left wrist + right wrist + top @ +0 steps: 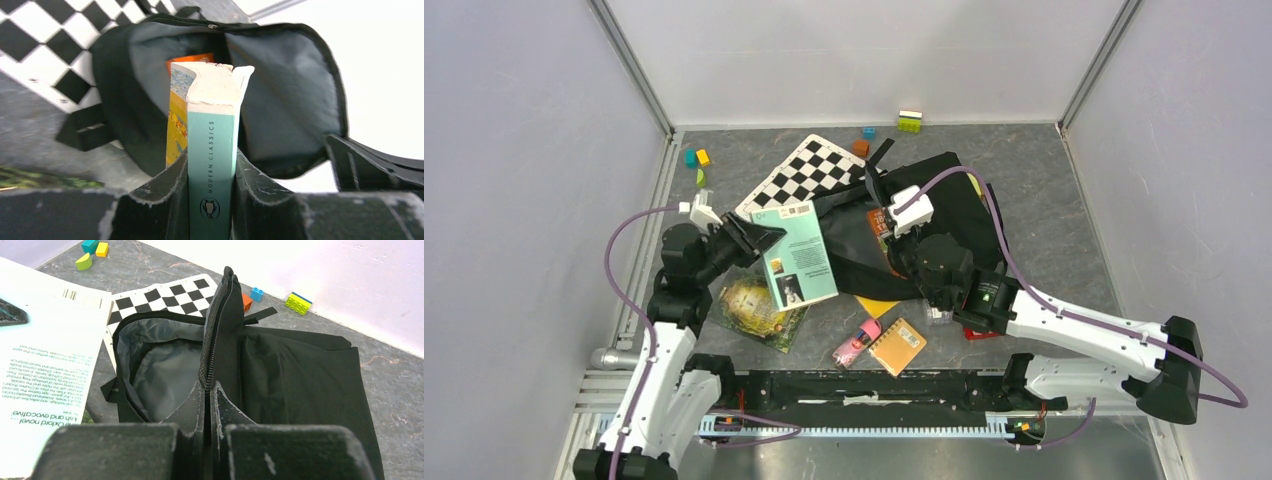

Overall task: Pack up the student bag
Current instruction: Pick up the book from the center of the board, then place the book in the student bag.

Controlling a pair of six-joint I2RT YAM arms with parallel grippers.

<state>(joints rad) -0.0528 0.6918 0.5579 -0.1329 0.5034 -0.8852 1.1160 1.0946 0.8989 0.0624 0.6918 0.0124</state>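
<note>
The student bag (944, 205) is a large black backpack lying at the table's middle, mouth open to the left, grey lining showing (160, 370). My right gripper (207, 390) is shut on the bag's zipped edge (217, 325) and holds it lifted; in the top view the gripper (879, 200) is above the mouth. My left gripper (211, 170) is shut on a teal paperback (212, 150), spine toward the camera, its far end at the bag's mouth (280, 100). In the top view that book (796, 255) lies left of the bag. An orange-yellow book (176, 115) sits inside the bag.
A chessboard (802, 172) lies behind the bag. A green-yellow book (754, 308), a pink bottle (856, 342) and an orange notebook (898, 346) lie near the front. Small coloured blocks (696, 157) and a green brick (910, 121) sit at the back, walls beyond.
</note>
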